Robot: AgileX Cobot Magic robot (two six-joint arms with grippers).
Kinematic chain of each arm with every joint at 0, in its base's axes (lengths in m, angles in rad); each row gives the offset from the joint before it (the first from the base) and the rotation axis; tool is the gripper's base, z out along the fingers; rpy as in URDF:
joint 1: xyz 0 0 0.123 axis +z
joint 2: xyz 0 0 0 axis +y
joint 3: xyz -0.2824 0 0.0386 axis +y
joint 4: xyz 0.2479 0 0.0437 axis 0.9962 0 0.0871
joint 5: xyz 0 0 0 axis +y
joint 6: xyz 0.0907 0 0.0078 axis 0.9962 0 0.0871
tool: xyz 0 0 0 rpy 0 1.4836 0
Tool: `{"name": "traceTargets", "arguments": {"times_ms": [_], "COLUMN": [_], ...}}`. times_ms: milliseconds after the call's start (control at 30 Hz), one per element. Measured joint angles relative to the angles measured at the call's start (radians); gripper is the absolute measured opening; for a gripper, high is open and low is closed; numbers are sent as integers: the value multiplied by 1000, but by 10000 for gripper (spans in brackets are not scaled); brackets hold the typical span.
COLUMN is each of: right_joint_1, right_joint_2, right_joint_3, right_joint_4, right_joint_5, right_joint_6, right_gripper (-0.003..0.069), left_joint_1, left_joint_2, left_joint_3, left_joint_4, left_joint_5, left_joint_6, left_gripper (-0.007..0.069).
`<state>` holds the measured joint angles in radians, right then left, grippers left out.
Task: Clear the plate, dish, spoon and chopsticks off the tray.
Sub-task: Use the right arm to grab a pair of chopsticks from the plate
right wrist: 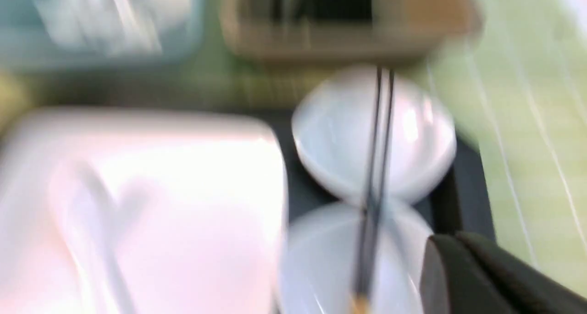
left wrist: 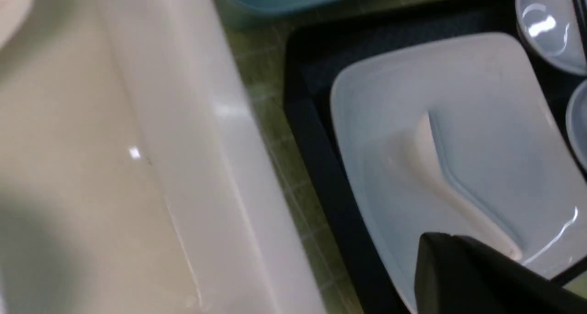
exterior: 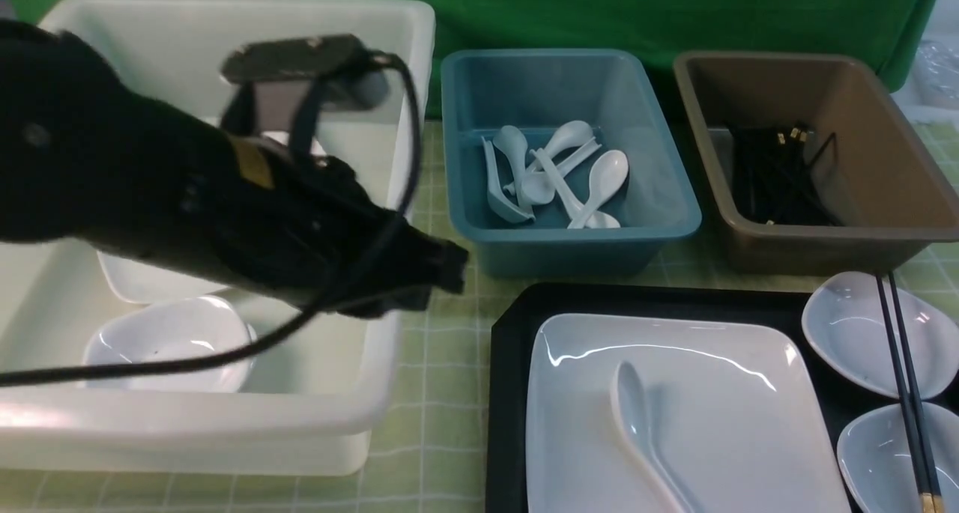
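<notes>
Plate lies flat on the black tray. It looks glossy, rigid and fairly heavy, so a pinch could slip; the raised rim near a corner seems the safest hold. The spoon rests on it, slick and breakable, best taken by its short handle. Chopsticks bridge two small dishes; they look light, thin and apt to roll, so grip both together near the middle. Left fingers are closed and empty over the white tub. The right fingers are closed too, with nothing visibly held.
</notes>
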<state>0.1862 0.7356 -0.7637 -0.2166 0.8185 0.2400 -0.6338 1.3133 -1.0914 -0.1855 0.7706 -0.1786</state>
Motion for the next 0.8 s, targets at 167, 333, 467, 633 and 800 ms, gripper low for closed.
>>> {"name": "traceTargets", "arguments": {"times_ms": [167,333,467,633,800], "right_joint_1": [-6,-103,-185,-206,-207], "right_joint_2": [315,545,693,850,954], "right_joint_3": [-145,-230,-289,-321,-324], "right_joint_4": [-43,-13,104,141,145], "right_joint_5": [116,23,-48,-138,-203], "right_joint_6": [-77,-99,-130,-140,-147], "right_gripper": [18,19,83,353,505], "left_joint_1": [-135,-184,-185,-185,-185], "left_joint_2": [36,36,36,36,36], "left_joint_3": [-1,-1,-1,-1,-1], "left_joint_4": [-11,-17,-17,-17,-16], "left_joint_5": [-25,-18,10,12,12], "left_joint_6": [-46,-46,-45,-26,-4], "left_gripper": [1,1,1,1,1]}}
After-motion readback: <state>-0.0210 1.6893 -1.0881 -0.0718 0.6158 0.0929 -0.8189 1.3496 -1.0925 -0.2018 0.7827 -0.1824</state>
